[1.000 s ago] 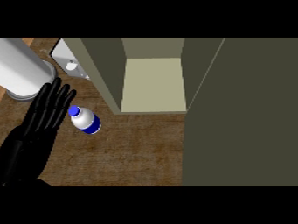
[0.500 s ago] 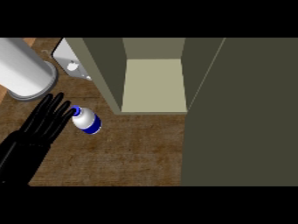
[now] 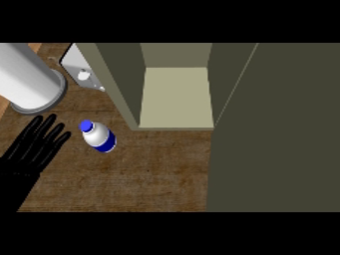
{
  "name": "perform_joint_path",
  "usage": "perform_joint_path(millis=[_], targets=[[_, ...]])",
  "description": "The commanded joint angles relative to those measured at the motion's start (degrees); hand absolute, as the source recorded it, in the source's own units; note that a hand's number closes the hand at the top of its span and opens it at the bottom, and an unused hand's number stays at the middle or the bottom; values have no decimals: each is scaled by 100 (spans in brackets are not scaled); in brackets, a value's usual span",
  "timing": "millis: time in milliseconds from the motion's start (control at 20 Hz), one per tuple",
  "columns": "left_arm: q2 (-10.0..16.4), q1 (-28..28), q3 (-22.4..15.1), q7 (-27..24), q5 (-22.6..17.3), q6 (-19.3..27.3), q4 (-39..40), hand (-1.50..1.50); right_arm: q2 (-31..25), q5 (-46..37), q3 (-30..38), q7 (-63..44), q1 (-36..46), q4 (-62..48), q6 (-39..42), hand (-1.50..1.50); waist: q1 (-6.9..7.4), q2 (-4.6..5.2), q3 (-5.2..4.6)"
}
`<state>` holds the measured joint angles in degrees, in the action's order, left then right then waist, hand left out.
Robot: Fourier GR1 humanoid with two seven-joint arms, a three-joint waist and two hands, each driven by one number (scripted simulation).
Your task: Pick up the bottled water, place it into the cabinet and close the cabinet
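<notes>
Head view. Left hand (image 3: 30, 152) sits at the near-left of the wooden counter (image 3: 135, 184), black, coming in from the lower left edge. Palm down and flat, fingers (image 3: 49, 130) straight and fanned apart, pointing far and slightly right. Nothing pinched, nothing held. Only the hand and a bit of dark wrist show.

Bottled water (image 3: 98, 137) stands upright on the counter just right of the fingertips, with a clear gap, not touching. White body, blue cap at its top, blue band at its bottom. It is outside the cabinet (image 3: 119, 82), just near and left of the cabinet's left wall.

Cabinet is open: pale inner floor (image 3: 176, 94) visible, nothing on it. The cabinet door (image 3: 290, 129) stands swung out as a big dark olive panel filling the right side.

A pale grey cylinder (image 3: 21, 74) lies at the far left, above the hand; can't tell what it is. A small white object with a knob (image 3: 84, 75) sits behind the cabinet's left wall, also unclear.

Versus the earlier frames: the hand has pulled back toward the near-left. A second ago its fingertips reached past the bottle's cap, close beside it; half a second ago they were level with the cap; now they stop short and left of it. Bottle, cabinet and door have not moved.
</notes>
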<state>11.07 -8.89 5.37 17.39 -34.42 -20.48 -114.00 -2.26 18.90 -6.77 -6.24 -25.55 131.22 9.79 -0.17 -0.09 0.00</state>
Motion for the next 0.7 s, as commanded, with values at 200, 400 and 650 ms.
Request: perform_joint_path(millis=[200, 400, 650], targets=[[-37, -312, 323, -617, 235, -826, 541, -150, 216, -486, -354, 624, -95, -448, 6, -150, 11, 3, 0], [183, -211, 793, -668, -120, -1032, 695, -150, 15, -330, -235, 759, -634, -194, 419, -150, -3, -1, 1], [309, 611, 1106, -560, -103, -689, 1391, -150, 2, -120, 3, 718, -532, -281, 422, -150, -28, 6, 1]])
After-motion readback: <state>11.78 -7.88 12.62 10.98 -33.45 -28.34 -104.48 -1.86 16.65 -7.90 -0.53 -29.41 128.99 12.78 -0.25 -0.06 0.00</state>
